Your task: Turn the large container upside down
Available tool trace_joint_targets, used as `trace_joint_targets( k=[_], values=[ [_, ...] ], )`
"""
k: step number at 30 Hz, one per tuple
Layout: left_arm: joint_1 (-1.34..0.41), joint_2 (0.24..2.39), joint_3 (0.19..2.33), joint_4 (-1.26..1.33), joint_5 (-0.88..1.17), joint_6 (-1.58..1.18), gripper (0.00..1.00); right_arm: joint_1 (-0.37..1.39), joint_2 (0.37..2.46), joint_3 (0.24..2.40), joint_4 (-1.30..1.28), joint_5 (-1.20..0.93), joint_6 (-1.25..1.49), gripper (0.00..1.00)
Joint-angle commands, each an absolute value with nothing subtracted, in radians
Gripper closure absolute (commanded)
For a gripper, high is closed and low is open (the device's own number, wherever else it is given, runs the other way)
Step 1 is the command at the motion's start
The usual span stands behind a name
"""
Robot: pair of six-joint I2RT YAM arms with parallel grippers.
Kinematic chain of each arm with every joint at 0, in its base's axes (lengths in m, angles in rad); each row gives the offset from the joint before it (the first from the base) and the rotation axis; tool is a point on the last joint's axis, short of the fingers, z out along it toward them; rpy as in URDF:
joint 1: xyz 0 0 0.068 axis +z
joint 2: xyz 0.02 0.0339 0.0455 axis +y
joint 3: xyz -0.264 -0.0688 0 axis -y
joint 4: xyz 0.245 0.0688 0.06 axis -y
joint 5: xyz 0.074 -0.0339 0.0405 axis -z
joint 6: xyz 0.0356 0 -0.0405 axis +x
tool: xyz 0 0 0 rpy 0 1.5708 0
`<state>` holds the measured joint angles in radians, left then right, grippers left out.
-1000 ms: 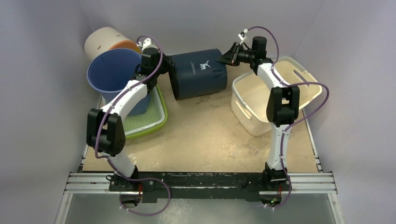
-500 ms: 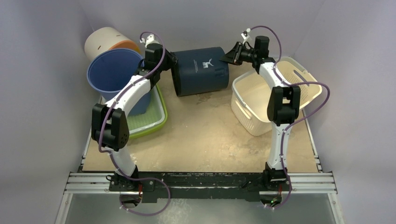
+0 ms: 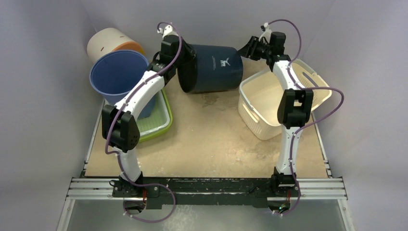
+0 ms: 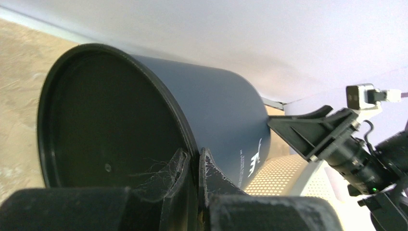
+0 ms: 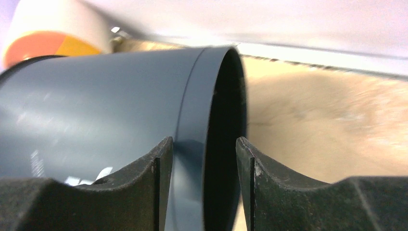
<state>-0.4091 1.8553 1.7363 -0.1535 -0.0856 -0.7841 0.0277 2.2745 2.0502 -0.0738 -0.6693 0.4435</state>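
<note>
The large container (image 3: 216,67) is a dark navy bin with a white logo, held on its side above the back of the table. My left gripper (image 3: 186,58) is shut on the rim of its left end, one finger inside and one outside, as the left wrist view shows (image 4: 193,161). My right gripper (image 3: 245,49) is opening around the rim of the right end, and its fingers straddle the rim in the right wrist view (image 5: 204,154). The container fills both wrist views (image 4: 216,110) (image 5: 96,110). The left end tilts upward.
A white perforated basket (image 3: 269,103) stands right of the container, under the right arm. A blue bucket (image 3: 118,77) sits on a green tray (image 3: 159,122) at the left, with a cream and orange cylinder (image 3: 110,43) behind it. Walls close in behind.
The left gripper has risen, and both grippers have moved back and to the right with the container. It has come up off the table, and its left end now tips upward.
</note>
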Motion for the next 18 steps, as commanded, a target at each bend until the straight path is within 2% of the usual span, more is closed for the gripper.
trace_joint_targets(
  k=[1,18],
  values=[
    [-0.453,1.87,1.914,-0.022,0.002,-0.749,1.0,0.049,2.406,2.067,-0.293,-0.431,0.31,0.48],
    [-0.513,2.087,2.139,-0.008,0.033,-0.778,1.0,0.048,2.431,2.11,-0.341,-0.373,0.279,0.48]
  ],
)
